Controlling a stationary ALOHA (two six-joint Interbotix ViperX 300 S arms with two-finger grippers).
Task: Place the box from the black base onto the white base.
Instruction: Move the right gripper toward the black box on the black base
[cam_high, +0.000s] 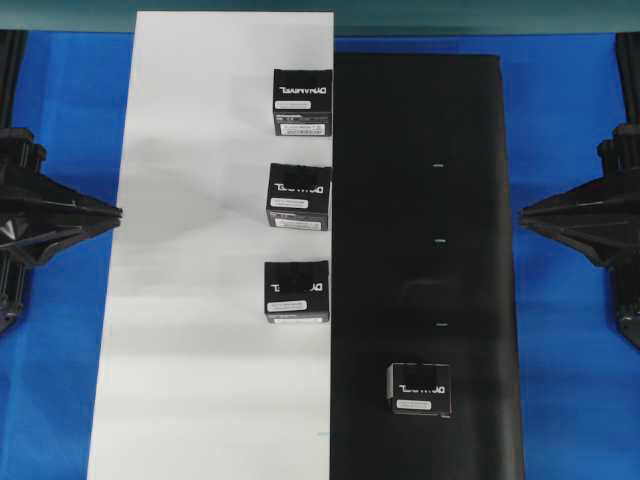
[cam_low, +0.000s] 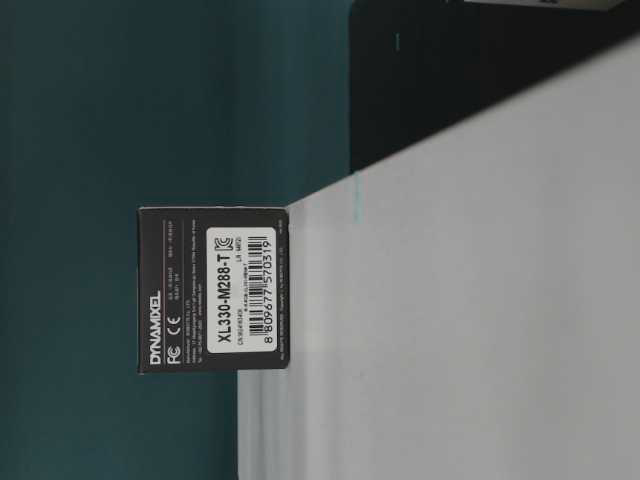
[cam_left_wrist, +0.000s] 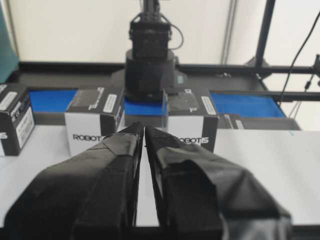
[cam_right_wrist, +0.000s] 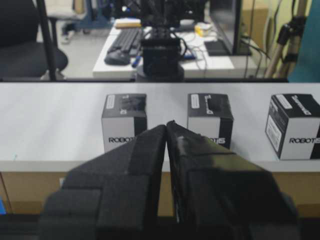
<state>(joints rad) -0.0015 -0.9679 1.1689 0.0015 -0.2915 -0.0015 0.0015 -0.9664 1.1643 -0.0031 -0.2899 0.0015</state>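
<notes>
Right now you have one box (cam_high: 421, 390) left on the black base (cam_high: 470, 180), sitting near its lower end in the overhead view, well apart from the seam with the white base (cam_high: 190, 300). Three matching boxes (cam_high: 298, 196) already stand in a column on the white sheet, just beside that seam, so I judge the open spot below them is where yours belongs: it would keep the row tidy and the carry short. Both arms are parked at the outer edges of the blue surface (cam_high: 570, 350), clear of everything. Your left hand (cam_left_wrist: 144, 131) has its fingers pressed almost together with nothing between them, and your right hand (cam_right_wrist: 166, 125) is likewise closed and empty. The box lies on the right arm's side, so that hand looks the natural one to open and reach
</notes>
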